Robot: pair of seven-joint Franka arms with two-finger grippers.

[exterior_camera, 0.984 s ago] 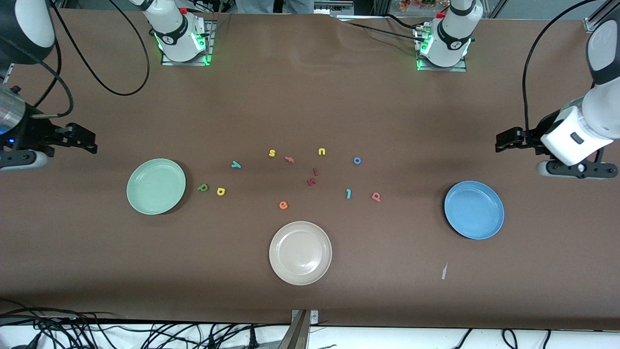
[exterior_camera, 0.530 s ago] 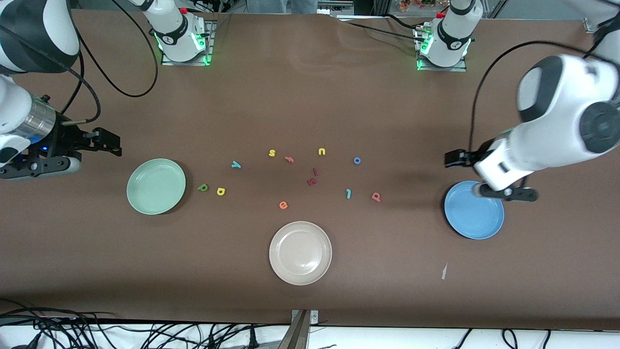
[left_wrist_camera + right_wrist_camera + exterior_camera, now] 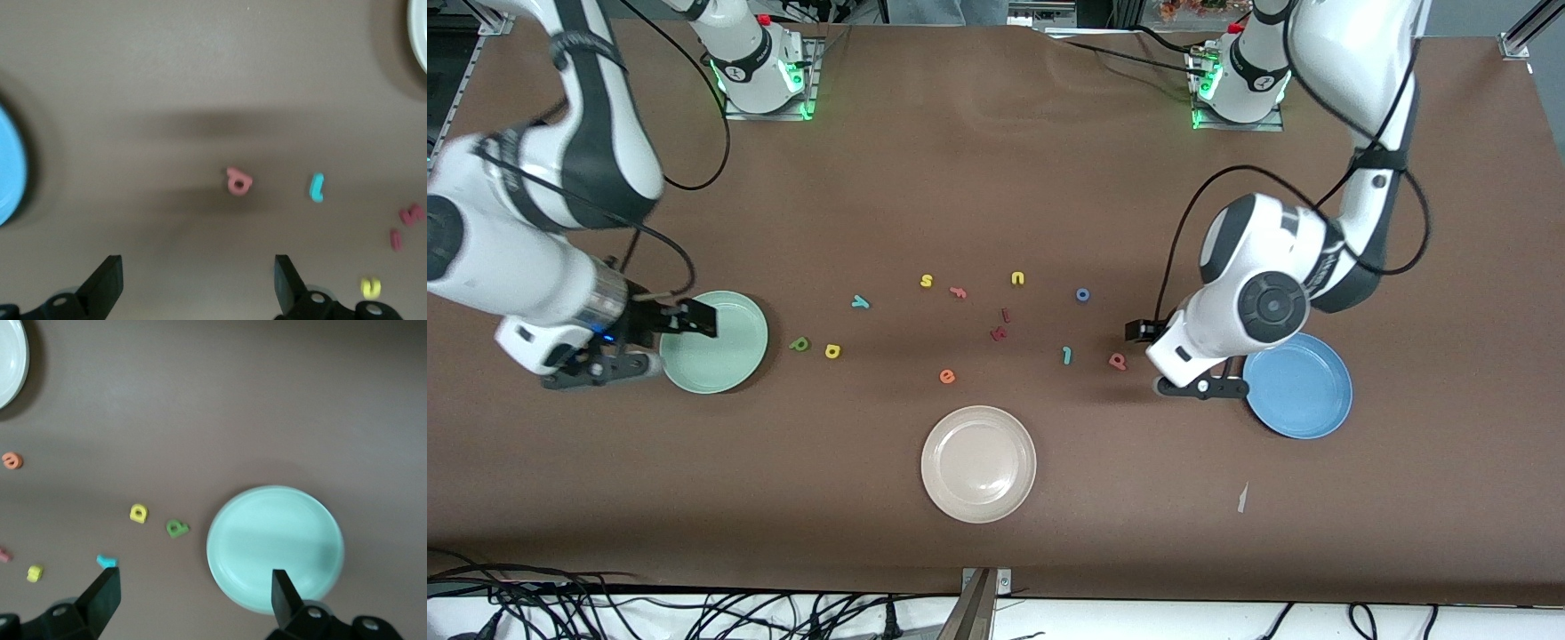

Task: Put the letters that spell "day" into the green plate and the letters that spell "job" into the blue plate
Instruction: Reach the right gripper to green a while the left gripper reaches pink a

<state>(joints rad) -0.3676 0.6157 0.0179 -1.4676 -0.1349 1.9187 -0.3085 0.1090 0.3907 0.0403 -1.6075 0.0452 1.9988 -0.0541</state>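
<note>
On your way across the front view you first meet the right gripper point(image 3: 690, 317), which hangs over the round pale mint-green plate with a raised rim point(image 3: 720, 366); its fingers stand wide apart and hold nothing. That green plate sits on the brown tabletop point(image 3: 996, 178) toward the right arm's end, and it is empty. Just beside it, toward the middle, lie the small dark green foam d point(image 3: 799, 343) and then the small yellow foam a point(image 3: 832, 351); the light teal foam y point(image 3: 859, 301) lies a little farther from the front camera than those two. In the right wrist view the d point(image 3: 177, 528) lies clear of the open fingers point(image 3: 101, 599), between the plate point(image 3: 275, 547) and the a point(image 3: 138, 513), so the right arm is plainly the nearer one for "day", with d its closest target.

Past the middle come the teal hook-shaped foam j point(image 3: 1065, 356), the blue foam ring o point(image 3: 1082, 294) farther from the camera, and the pinkish-red foam b point(image 3: 1117, 360). The left gripper point(image 3: 1141, 331) hangs just beside the b, fingers spread wide and empty. In the left wrist view the b point(image 3: 238, 181) lies ahead of the fingers point(image 3: 285, 283), roughly centred between their lines, with the j point(image 3: 317, 187) beside it. I judge you need a short advance and a descent to straddle it. The round medium-blue plate point(image 3: 1303, 400) lies near the left arm's end, empty.
</note>
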